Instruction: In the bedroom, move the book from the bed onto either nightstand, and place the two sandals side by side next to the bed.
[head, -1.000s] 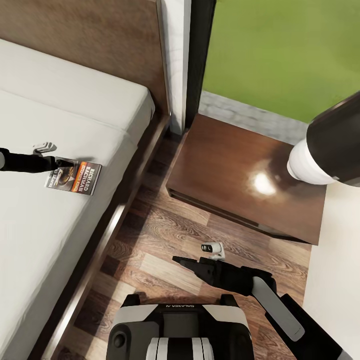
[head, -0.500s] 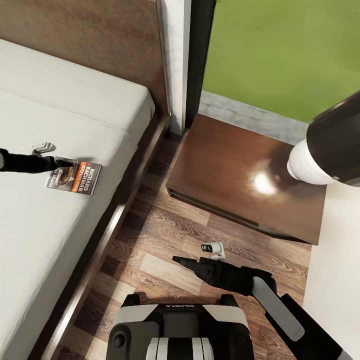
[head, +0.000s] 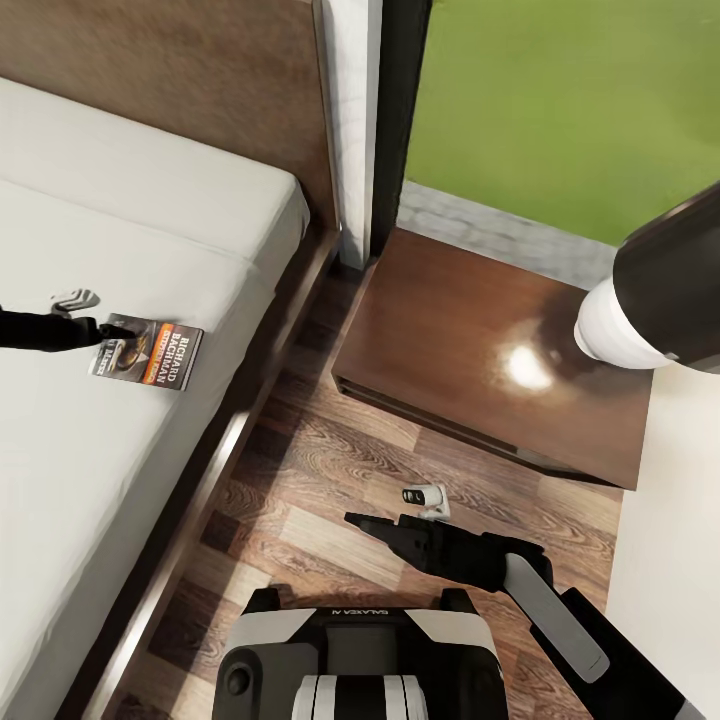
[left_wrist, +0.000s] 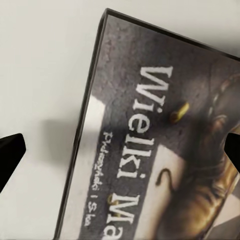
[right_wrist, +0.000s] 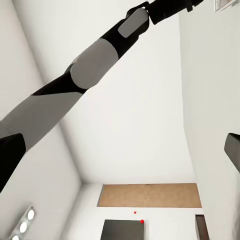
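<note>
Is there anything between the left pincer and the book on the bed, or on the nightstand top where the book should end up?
Nothing visible. The left pincer sits right at the book on the bed, its fingertips straddling the cover in the left wrist view. The nightstand top is bare where visible; a lamp-like object hides its far corner.

Home bedroom: bed (head: 120, 250) with wooden headboard (head: 200, 70), glossy nightstand (head: 490, 350) beside it, wood-plank floor (head: 300, 510), window (head: 570, 100) onto lawn.
</note>
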